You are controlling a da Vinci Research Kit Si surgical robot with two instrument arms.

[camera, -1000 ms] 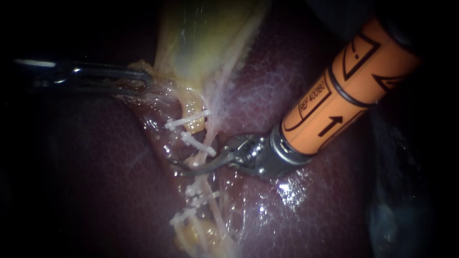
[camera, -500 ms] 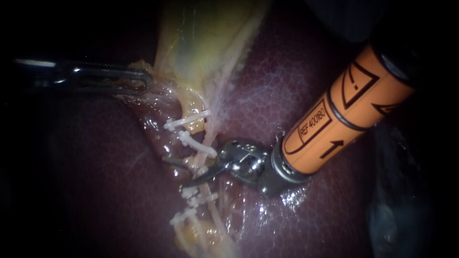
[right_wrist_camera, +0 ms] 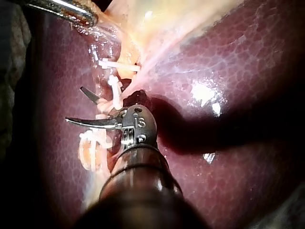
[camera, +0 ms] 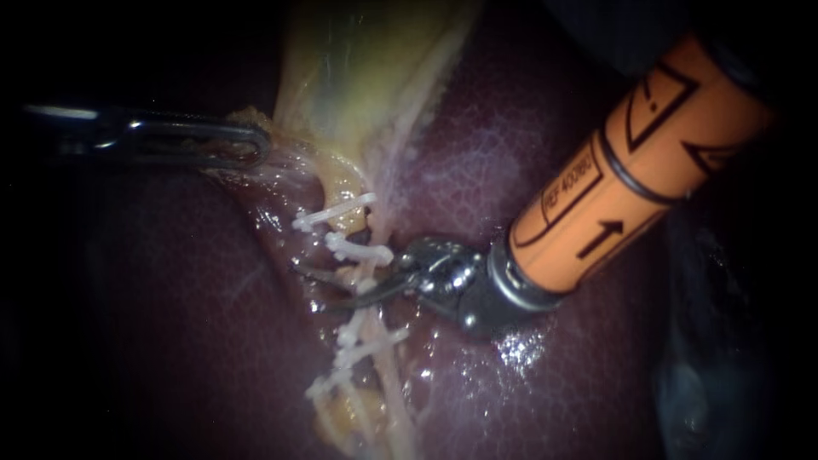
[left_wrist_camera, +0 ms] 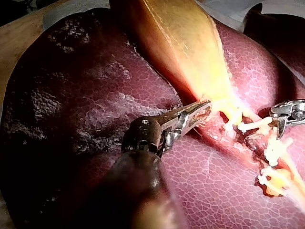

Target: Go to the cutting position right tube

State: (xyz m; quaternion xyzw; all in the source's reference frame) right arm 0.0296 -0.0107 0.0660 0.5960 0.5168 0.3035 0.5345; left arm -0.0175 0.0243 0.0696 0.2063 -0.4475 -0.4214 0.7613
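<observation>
My right instrument (camera: 317,288), on an orange shaft, holds its two thin blades open. They straddle the pale tube (camera: 368,294) in the gap between the upper white clips (camera: 356,251) and the lower white clips (camera: 368,341). In the right wrist view the open blades (right_wrist_camera: 75,105) reach across the tube (right_wrist_camera: 113,101) just below the upper clips (right_wrist_camera: 118,66). My left instrument (camera: 243,145) is shut on the yellowish gallbladder (camera: 366,77) at its narrow end and holds it taut. The same grip (left_wrist_camera: 199,112) shows in the left wrist view.
Dark red liver (camera: 528,392) lies under and around everything, wet and glistening beside the right shaft. Fatty yellow tissue (camera: 341,422) sits below the lower clips. In the left wrist view my right instrument (left_wrist_camera: 286,113) sits just beyond the clips (left_wrist_camera: 275,147).
The right instrument's blades have gone from nearly together to spread apart. They have shifted slightly up the tube towards the upper clips. The left instrument has stayed still.
</observation>
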